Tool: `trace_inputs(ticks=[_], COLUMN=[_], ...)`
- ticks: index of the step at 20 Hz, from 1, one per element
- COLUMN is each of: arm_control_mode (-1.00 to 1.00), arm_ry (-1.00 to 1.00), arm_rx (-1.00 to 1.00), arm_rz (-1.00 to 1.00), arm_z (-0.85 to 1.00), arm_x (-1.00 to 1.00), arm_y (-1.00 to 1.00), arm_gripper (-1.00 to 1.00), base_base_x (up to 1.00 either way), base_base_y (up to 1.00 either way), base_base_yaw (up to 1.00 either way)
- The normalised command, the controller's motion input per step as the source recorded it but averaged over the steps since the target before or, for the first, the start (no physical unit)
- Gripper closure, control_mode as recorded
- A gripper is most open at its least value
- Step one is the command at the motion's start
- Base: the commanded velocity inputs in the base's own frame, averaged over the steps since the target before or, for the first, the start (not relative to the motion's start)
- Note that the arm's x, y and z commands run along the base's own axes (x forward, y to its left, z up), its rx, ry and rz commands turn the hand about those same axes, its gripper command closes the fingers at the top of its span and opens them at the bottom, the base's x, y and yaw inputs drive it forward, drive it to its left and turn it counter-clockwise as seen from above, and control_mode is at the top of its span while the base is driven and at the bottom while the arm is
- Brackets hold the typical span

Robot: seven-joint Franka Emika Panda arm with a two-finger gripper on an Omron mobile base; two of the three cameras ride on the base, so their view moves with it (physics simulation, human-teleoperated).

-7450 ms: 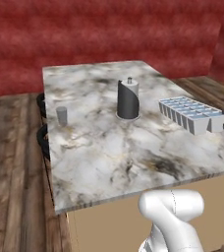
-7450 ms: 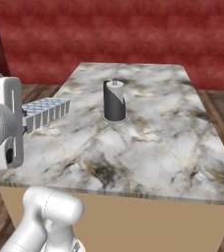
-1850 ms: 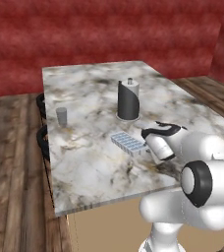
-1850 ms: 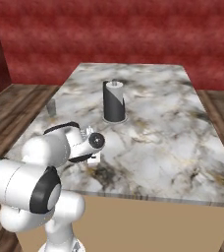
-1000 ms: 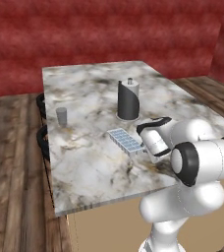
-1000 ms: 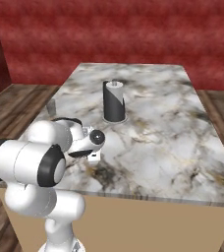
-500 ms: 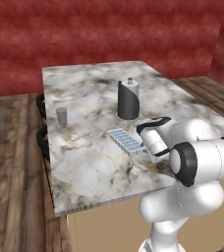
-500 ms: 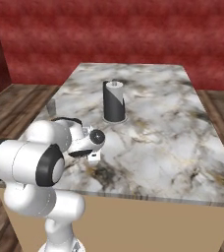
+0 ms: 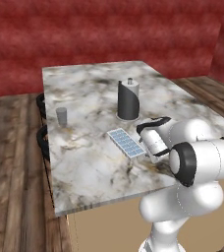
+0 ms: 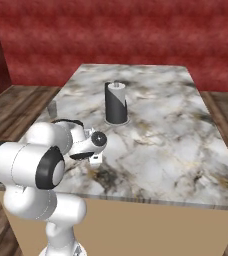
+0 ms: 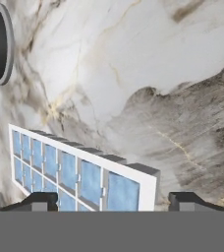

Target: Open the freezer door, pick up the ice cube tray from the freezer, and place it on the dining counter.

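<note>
Release | my gripper (image 11: 106, 199) spread wide around ice cube tray (image 9: 127, 142), near dining counter (image 9: 84, 167) front edge | lift straight, avoid snagging.

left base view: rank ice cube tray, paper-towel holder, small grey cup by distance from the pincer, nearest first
1. ice cube tray: flat on the dining counter, right at the pincer.
2. paper-towel holder: upright, just beyond the tray.
3. small grey cup: far off, near the counter's left edge.

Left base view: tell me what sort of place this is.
Likely a simulated kitchen or dining area: a marble dining counter, an ice cube tray lying on it, and a paper-towel holder before a red wall.
</note>
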Motion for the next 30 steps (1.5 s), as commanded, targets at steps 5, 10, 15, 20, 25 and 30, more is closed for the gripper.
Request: trace_inputs(ticks=[5, 10, 15, 20, 25, 30], arm_control_mode=[-1.0, -1.0, -1.0, -1.0, -1.0, -1.0], arm_ry=[0.0, 0.0, 0.0, 0.0, 0.01, 0.07], arm_rx=[0.0, 0.0, 0.0, -0.01, -0.04, -0.06], arm_rz=[0.0, 0.0, 0.0, 0.0, 0.0, 0.0], arm_z=[0.0, 0.0, 0.15, 0.39, 0.54, 0.55], arm_x=[0.0, 0.0, -0.02, -0.08, -0.04, -0.04], arm_y=[0.0, 0.0, 0.0, 0.0, 0.0, -0.07], arm_gripper=[-1.0, -1.0, -1.0, -1.0, -1.0, -1.0], base_base_x=[0.0, 0.0, 0.0, 0.0, 0.0, 0.0], base_base_y=[0.0, 0.0, 0.0, 0.0, 0.0, 0.0], base_base_yaw=[0.0, 0.0, 0.0, 0.0, 0.0, 0.0])
